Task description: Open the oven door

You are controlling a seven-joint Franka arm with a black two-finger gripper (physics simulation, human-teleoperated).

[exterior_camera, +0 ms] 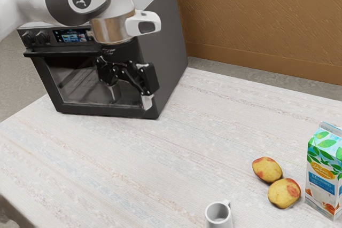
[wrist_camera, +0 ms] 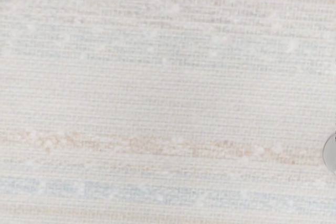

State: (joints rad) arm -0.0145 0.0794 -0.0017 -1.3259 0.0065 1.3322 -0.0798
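Observation:
My gripper (exterior_camera: 130, 99) points down in front of the oven's door in the exterior view, its two fingers spread apart with nothing visible between them. The black oven (exterior_camera: 164, 41) stands on the table with its glass door (exterior_camera: 77, 85) closed. A dark bar handle (exterior_camera: 61, 54) runs along the door's top edge; my hand covers the stretch toward the exterior view's right. The fingertips are lower than the handle. I cannot tell whether a finger touches the door.
On the striped tablecloth (exterior_camera: 133, 158) stand a grey mug (exterior_camera: 225, 220) and a carton (exterior_camera: 321, 177), with two mottled fruits (exterior_camera: 267, 170) beside the carton. The wrist view looks onto the cloth (wrist_camera: 157, 93); a grey rounded edge (wrist_camera: 331, 153) shows there, which I cannot identify.

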